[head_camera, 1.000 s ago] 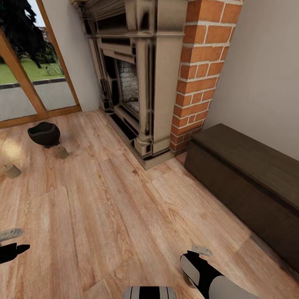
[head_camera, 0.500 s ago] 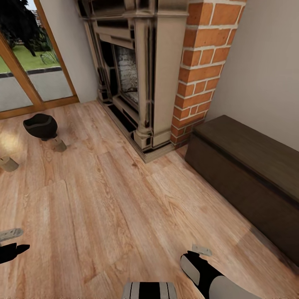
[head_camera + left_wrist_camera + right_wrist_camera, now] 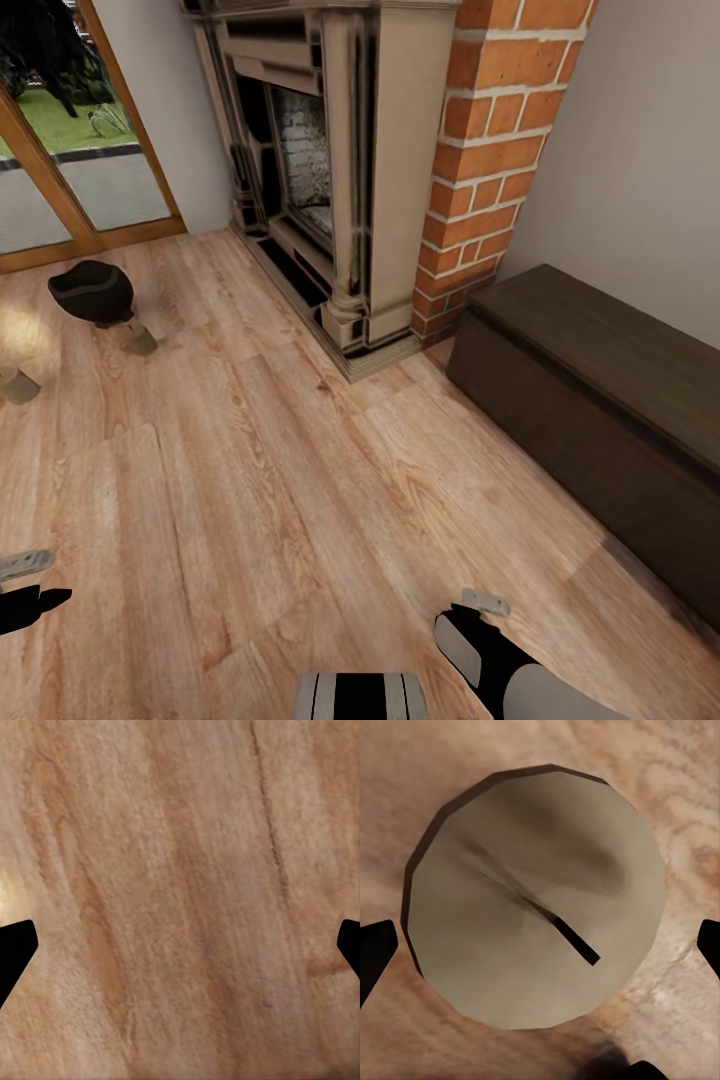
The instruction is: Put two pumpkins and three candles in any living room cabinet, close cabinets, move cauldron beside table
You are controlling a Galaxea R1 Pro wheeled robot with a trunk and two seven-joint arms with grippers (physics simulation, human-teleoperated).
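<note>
right gripper (image 3: 540, 945) is seen spread wide in the right wrist view, dark fingertips at both frame edges, with a candle (image 3: 536, 896) between them, seen from above with its wick; contact with the fingers cannot be confirmed (whether it is held or just under the gripper cannot be told). left gripper (image 3: 180, 949) is spread too, nothing between its tips, bare wood floor (image 3: 180, 870) below.

in the head view the cabinet (image 3: 600, 400) is set along the wall right of the brick fireplace (image 3: 370, 180), closed. the cauldron (image 3: 92, 292) is standing on the floor far left near the glass door, one candle (image 3: 137, 338) just beside it, another (image 3: 17, 384) at the left edge. pumpkins and table cannot be placed.

risks judged: candle could be knocked over or pushed along the floor if the fingers are closed off-centre; nothing can be stowed until a drawer is pulled open; floor candles could be clipped by the base when driven toward the cauldron.
</note>
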